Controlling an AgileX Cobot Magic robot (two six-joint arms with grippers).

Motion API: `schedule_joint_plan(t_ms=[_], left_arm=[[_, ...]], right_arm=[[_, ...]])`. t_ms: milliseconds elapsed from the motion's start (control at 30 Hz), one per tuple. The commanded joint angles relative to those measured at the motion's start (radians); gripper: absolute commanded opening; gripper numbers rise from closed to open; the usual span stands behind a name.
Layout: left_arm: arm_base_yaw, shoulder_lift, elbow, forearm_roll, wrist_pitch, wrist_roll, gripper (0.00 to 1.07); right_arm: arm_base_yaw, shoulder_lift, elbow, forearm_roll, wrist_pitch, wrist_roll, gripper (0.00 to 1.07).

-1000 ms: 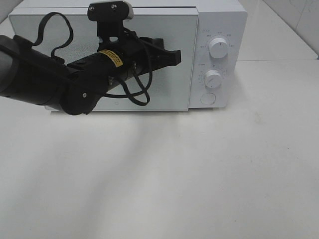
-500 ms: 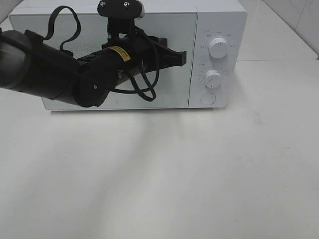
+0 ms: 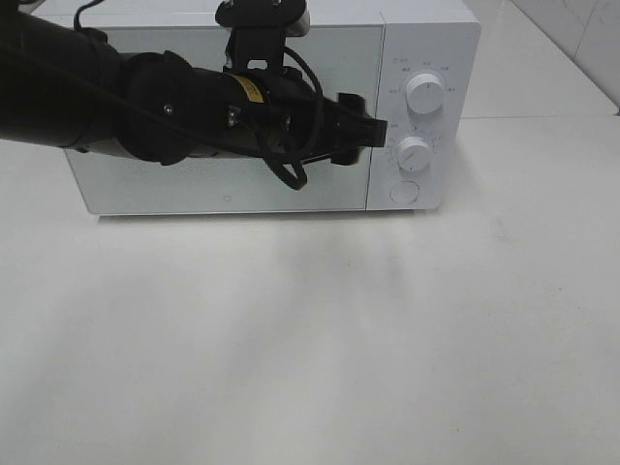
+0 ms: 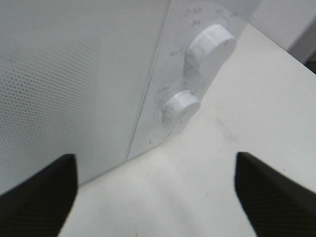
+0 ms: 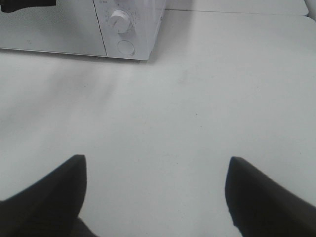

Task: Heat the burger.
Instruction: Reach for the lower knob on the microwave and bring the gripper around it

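The burger is out of view; the white microwave (image 3: 194, 189) stands with its door closed. My left gripper (image 3: 373, 136) reaches across the door and stops just left of the lower knob (image 3: 414, 153), touching nothing. In the left wrist view its fingers are spread wide, so the left gripper (image 4: 158, 197) is open, with the lower knob (image 4: 180, 106) and the upper knob (image 4: 210, 44) ahead of it. My right gripper (image 5: 155, 197) is open and empty over the bare table, well away from the microwave (image 5: 49, 29).
The upper knob (image 3: 425, 93) and a round button (image 3: 404, 192) share the control panel on the microwave's right side. The left arm's black body (image 3: 97, 97) covers much of the door. White table (image 3: 310, 339) stretches in front.
The left arm has swung to the right across the door, up to the control knobs. Its jaws have opened. The right gripper has stayed the same.
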Motion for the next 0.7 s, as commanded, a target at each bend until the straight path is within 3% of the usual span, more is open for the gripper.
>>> schedule_joint_plan(t_ms=[33,233,300,400,700], left_arm=[[-0.013,-0.042,-0.008,-0.002,0.18,0.001,1.0],[-0.013,-0.065,-0.008,-0.002,0.359,0.001,1.0],[-0.012,-0.089,-0.008,0.017,0.565,0.001,0.99],[-0.012,-0.103,-0.008,0.041,0.69,0.001,0.98],[-0.012,-0.138,-0.008,0.107,0.96,0.003,0.98]], right_arm=[[-0.002,-0.027,0.001,0.0,-0.006,0.006,0.75],[-0.002,-0.027,0.001,0.0,-0.006,0.006,0.75],[-0.002,-0.027,0.001,0.0,-0.006,0.006,0.75],[-0.002,-0.027,0.001,0.0,-0.006,0.006,0.75],[-0.002,-0.027,0.001,0.0,-0.006,0.006,0.75]])
